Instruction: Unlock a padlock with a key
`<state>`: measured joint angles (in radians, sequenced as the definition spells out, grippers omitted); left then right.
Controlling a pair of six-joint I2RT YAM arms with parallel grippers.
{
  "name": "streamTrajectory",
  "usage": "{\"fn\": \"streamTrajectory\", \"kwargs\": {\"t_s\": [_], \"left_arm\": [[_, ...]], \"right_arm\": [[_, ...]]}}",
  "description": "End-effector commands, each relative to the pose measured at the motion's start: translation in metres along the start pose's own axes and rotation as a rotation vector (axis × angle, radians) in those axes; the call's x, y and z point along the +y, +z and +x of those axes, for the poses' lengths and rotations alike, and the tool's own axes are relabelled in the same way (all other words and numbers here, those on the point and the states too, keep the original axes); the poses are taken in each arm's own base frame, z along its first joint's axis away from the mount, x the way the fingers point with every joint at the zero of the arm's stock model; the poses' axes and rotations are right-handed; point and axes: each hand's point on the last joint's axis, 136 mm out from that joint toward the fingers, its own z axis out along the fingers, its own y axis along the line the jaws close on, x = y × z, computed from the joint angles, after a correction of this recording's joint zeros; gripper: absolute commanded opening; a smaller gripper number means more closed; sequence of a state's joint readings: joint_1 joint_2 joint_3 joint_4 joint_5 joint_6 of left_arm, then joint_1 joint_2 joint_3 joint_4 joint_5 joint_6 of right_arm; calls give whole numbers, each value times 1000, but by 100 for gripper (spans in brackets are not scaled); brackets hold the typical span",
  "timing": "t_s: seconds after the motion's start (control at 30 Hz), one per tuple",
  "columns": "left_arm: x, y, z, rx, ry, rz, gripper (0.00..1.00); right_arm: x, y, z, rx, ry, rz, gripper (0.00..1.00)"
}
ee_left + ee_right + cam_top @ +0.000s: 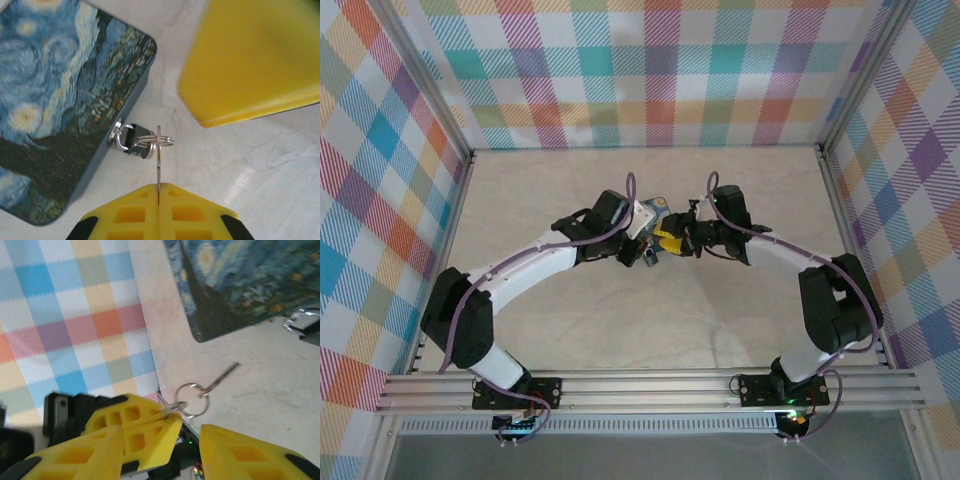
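Yellow left end effector [158,194], bottom centre, clenches the thin silvery key [158,167]; small silver-shackled padlock [130,141] sits just above-left, against the dark-blue tin [60,100]. Right end effector [162,440] released. Advisable: align blade before advancing.

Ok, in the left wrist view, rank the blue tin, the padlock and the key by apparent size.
1. blue tin, by far largest.
2-3. padlock and key: both tiny, too alike to rank; the key is nearer the camera.
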<state>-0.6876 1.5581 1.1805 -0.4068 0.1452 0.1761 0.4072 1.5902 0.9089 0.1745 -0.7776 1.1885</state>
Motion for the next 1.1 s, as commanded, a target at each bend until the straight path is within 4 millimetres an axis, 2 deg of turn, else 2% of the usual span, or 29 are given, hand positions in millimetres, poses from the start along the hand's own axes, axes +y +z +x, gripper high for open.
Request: {"fn": "streamTrajectory", "kwargs": {"t_s": [0.0, 0.2, 0.53, 0.8, 1.07], "left_arm": [[0, -14, -16, -115, 202, -63, 0], [-6, -25, -23, -260, 271, -75, 0], [-10, -29, -21, -267, 297, -81, 0], [-9, -27, -17, -242, 311, -83, 0], [-5, -25, -14, -232, 320, -104, 0]], "right_arm": [[8, -8, -3, -83, 133, -23, 46], [14, -10, -5, -112, 207, -58, 48], [25, 19, 11, 0, 181, -86, 43], [25, 22, 12, 4, 169, -87, 31], [23, 22, 15, 14, 150, -75, 10]]}}
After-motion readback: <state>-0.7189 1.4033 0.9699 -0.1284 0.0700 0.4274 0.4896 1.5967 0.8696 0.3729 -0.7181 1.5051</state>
